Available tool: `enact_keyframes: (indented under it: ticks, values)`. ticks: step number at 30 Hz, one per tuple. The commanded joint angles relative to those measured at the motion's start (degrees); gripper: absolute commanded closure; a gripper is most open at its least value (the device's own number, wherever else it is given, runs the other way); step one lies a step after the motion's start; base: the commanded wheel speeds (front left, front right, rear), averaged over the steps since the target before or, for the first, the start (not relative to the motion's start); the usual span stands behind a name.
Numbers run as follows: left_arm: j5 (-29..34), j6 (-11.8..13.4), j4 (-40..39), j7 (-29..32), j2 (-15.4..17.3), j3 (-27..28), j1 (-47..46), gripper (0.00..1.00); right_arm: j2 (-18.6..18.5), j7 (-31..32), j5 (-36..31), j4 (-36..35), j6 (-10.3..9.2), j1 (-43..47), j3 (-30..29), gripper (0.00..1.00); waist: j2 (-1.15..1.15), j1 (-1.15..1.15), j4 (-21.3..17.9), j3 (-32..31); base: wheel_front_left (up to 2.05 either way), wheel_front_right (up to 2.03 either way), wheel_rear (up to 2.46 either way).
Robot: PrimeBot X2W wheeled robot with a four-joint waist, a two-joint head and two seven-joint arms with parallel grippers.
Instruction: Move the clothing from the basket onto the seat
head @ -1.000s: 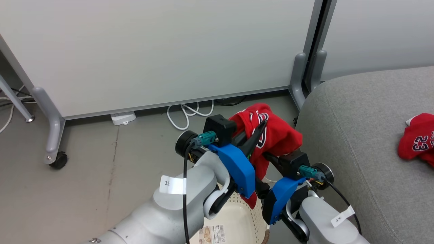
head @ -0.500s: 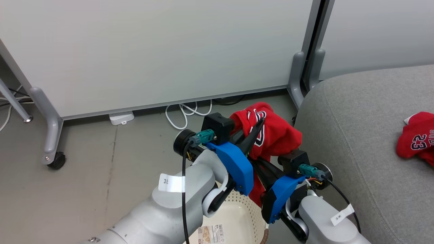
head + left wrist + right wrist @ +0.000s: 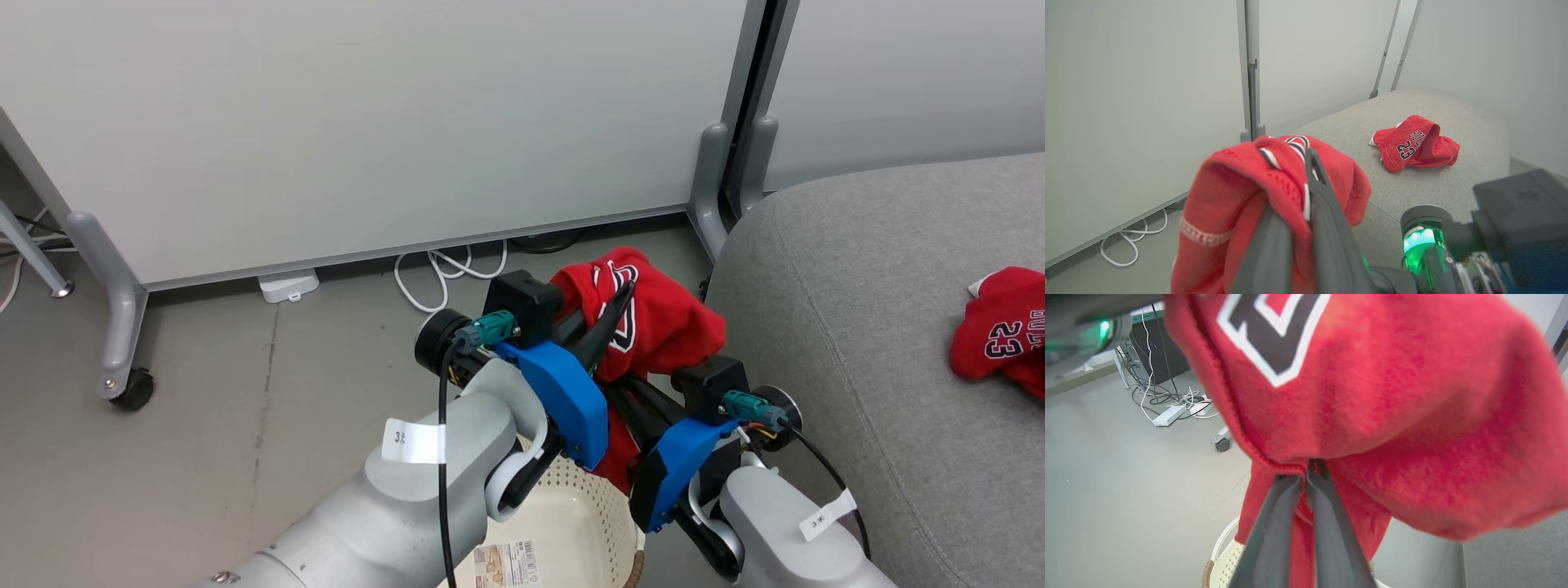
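Observation:
A red jersey hangs in the air above the cream basket, beside the grey seat. My left gripper is shut on its upper fold, which drapes over the fingers in the left wrist view, where the jersey bulges to the left. My right gripper is lower, shut on a bottom fold of the jersey; its fingers meet at the hem. A second red jersey with the number 23 lies crumpled on the seat, also seen from the left wrist.
White partition panels on grey feet stand behind, one with a caster. White cables and a power block lie on the grey floor at their base. The basket rim sits directly under the arms.
My right gripper has closed on the lower fold of the hanging jersey. The left grip is unchanged. The head camera has shifted slightly, sliding the scene leftward.

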Motion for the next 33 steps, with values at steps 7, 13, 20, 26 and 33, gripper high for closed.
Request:
enact_keyframes:
  ticks: [7,13,20,26,33]
  values:
    - [1.26,0.51,0.39,-0.29,0.02,0.87,0.06,0.00,-0.05,-0.31,-0.38,-0.58,0.01,0.54,-0.57,1.00,0.00,0.00,-0.12,-0.10,0.00,0.00,0.00]
    - [2.63,0.64,0.45,-0.29,0.02,1.84,0.79,0.00,-0.05,-0.32,-0.90,-0.76,0.01,0.57,-1.14,1.00,0.00,0.00,-0.23,-0.02,0.00,0.00,0.00]
    - [7.24,0.89,-0.94,-0.28,0.02,6.48,2.89,0.00,-0.05,-0.32,-1.82,-1.83,0.01,0.88,-2.71,1.00,0.00,0.00,-0.20,0.13,0.00,0.00,0.00]
    - [15.40,0.80,-4.55,-0.28,1.18,14.27,8.75,0.00,-0.05,-0.31,-3.51,-4.02,0.01,2.03,-4.93,1.00,0.00,0.00,-0.06,0.11,0.00,0.00,0.00]
    - [25.10,-0.07,-10.38,-0.28,3.25,24.27,18.07,0.00,-0.05,-0.31,-4.95,-6.23,0.01,3.68,-6.16,1.00,0.00,0.00,-0.40,0.25,0.00,0.00,0.00]
